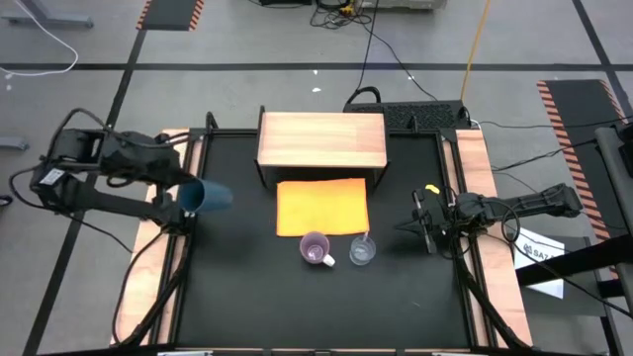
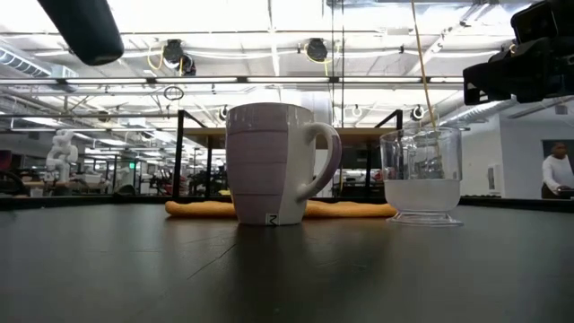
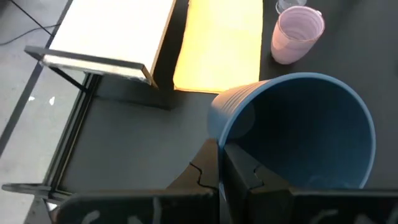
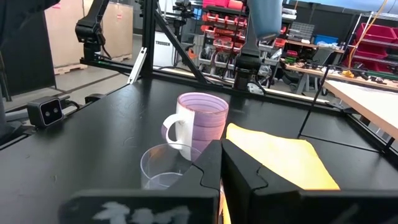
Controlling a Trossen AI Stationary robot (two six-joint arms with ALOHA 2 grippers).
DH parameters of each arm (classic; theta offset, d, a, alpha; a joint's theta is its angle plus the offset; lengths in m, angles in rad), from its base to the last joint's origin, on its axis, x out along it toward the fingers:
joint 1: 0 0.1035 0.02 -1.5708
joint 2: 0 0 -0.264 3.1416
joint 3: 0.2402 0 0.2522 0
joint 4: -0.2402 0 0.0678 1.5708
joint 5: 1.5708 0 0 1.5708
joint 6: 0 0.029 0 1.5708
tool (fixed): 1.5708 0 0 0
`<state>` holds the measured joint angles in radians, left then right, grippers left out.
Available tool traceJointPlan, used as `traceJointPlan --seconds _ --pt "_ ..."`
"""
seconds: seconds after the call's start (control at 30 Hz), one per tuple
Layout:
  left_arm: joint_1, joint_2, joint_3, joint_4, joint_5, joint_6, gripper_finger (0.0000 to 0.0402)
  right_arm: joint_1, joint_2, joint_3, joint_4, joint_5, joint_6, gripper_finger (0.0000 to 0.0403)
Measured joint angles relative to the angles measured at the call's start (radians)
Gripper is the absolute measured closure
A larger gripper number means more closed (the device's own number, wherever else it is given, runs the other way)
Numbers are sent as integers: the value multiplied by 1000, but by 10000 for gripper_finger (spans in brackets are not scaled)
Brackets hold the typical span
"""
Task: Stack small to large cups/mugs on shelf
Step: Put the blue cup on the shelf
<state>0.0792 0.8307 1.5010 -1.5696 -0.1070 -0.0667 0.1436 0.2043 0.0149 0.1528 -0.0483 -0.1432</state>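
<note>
Left claw clamped on the blue tumbler's rim, aloft; next, over to the shelf.

Three cups (blue tumbler, lilac mug, clear cup), one shelf.

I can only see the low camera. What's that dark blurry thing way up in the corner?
Observer: That's the dark blue tumbler. The left gripper is shut on its rim, holding it in the air by the table's left edge.
Operator: Is the other arm holding a cup too?
Observer: No. The right gripper is shut on nothing, off to the right of the clear cup.
Operator: Where's the shelf?
Observer: The shelf stands at the back, just behind the orange sheet.
</note>
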Motion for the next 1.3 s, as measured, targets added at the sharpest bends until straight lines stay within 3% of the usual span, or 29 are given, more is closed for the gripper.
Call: traceJointPlan --seconds 0.53,0.7,1.0,1.3 --pt "0 -80 -260 8 32 -71 401 0 0 0 0 0 0 403" --pt "0 -138 -329 145 116 -76 401 0 0 0 0 0 0 403" --pt "-1 -197 -378 228 137 -129 401 0 0 0 0 0 0 403" --pt "-2 -229 -513 369 168 -126 401 0 0 0 0 0 0 403"
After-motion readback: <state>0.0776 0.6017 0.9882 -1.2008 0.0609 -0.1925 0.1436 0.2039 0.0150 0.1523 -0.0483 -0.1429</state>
